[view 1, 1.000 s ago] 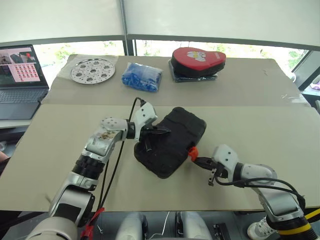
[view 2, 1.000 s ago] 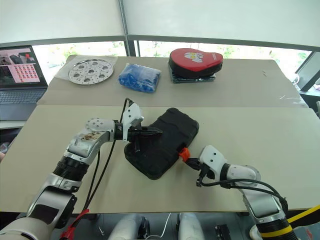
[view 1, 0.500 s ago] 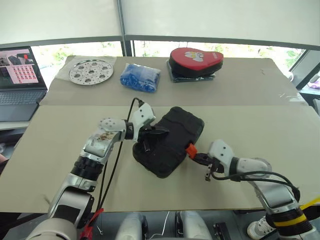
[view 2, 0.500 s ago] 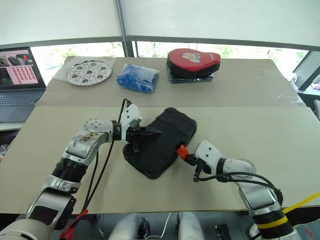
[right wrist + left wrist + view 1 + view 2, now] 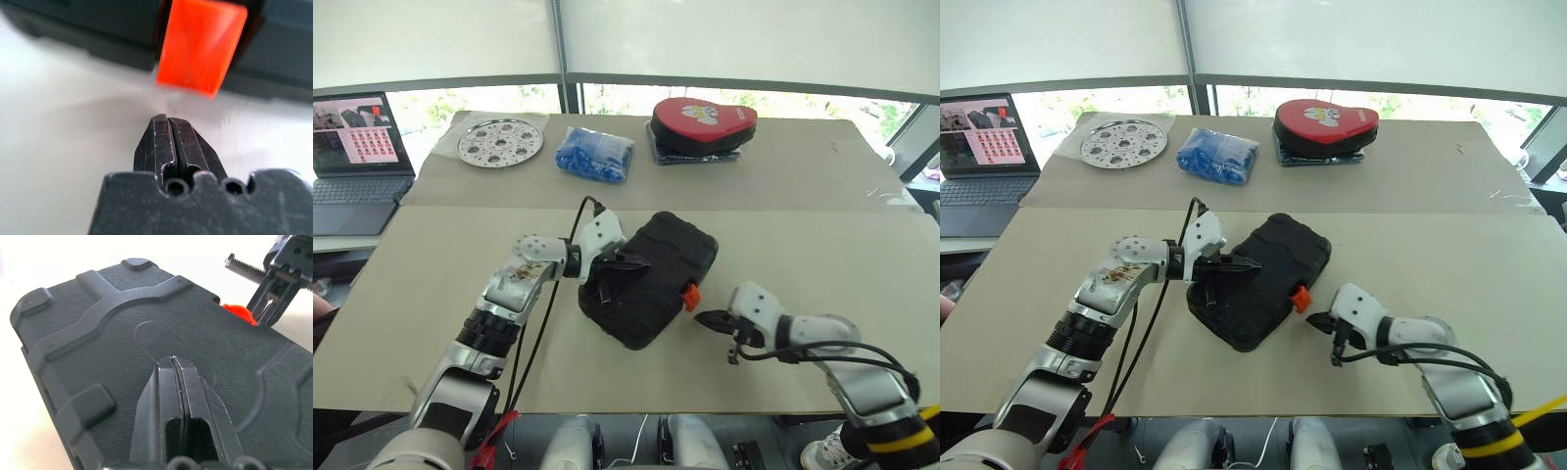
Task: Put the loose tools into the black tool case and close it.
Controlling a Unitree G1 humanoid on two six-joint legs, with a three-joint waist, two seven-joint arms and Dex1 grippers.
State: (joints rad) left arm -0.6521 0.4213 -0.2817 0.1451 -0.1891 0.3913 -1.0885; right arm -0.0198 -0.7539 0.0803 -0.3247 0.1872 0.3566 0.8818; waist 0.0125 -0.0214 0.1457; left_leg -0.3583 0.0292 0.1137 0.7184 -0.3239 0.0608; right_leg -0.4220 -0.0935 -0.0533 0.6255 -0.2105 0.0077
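Right at the front edge of the case, the right claw [image 5: 167, 120] sits pinched fully together, empty, its tip just short of the orange latch [image 5: 200, 46] and not touching it. Over on the lid, the left claw [image 5: 177, 363] is pressed together too, holding nothing, tip resting on the ribbed black plastic near the middle. So the black tool case [image 5: 648, 279] lies shut, or nearly shut, at an angle in the middle of the desk [image 5: 440, 294], and no loose tools are lying out on the desk, which suggests they're already inside.

Now, the risk. That latch sticks out from the case edge and looks unfastened from here. If the right claw pushes at it off-centre or too low, I'd expect the tip to slide under or past the tab rather than snap it home. And a hard shove sideways could simply skate the whole case across the smooth top, since the left claw only bears down with a narrow tip and could slip along those moulded ribs. A tool sitting proud in its slot would also keep the lid from seating, though I can't see inside.

Moving outward: the desk is a broad pale beige top, with a second one butted behind. On that far one sit a red heart-shaped pouch [image 5: 703, 120], a blue bag [image 5: 594, 154] and a round metal plate [image 5: 500, 141]. An open laptop [image 5: 357, 147] stands off to the left, with bright windows and drawn blinds beyond.
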